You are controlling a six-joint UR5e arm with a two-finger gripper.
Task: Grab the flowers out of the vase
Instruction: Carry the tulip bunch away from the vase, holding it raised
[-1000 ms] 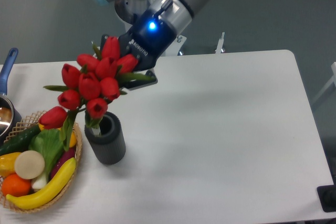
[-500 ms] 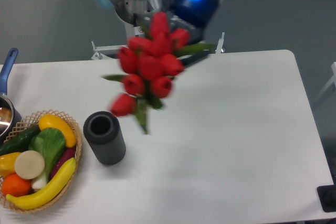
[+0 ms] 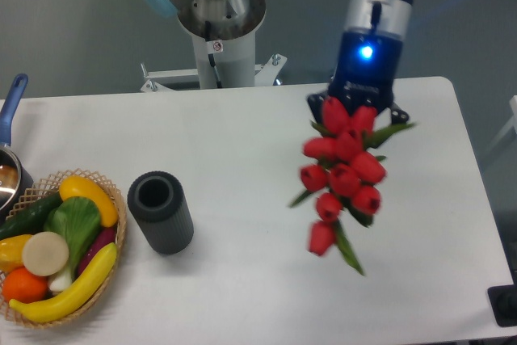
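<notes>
Gripper point(image 3: 353, 109) sits mostly hidden behind the top of the flowers point(image 3: 343, 169), clamped on the bunch near its upper end; the fingers themselves can't be seen, so how wide they stand is unclear, but the bunch hangs free under the wrist, so it reads as held. Single fixed camera view: the flowers hang in the air above the right half of the table point(image 3: 266, 143), nearer the far right corner than the front edge, buds up by the gripper and the stem ends pointing down and slightly toward the front right. Long axis runs steep, tilted a little off vertical. The vase point(image 3: 161, 212) stands upright, well apart to the left, toward the front left part of the table, mouth open and empty, just beside the wicker basket point(image 3: 112, 268) of toy vegetables. Judged from this, the flowers are clear of the vase and the pick looks done; any further move turns on the bunch hanging below and slightly forward of the gripper.
</notes>
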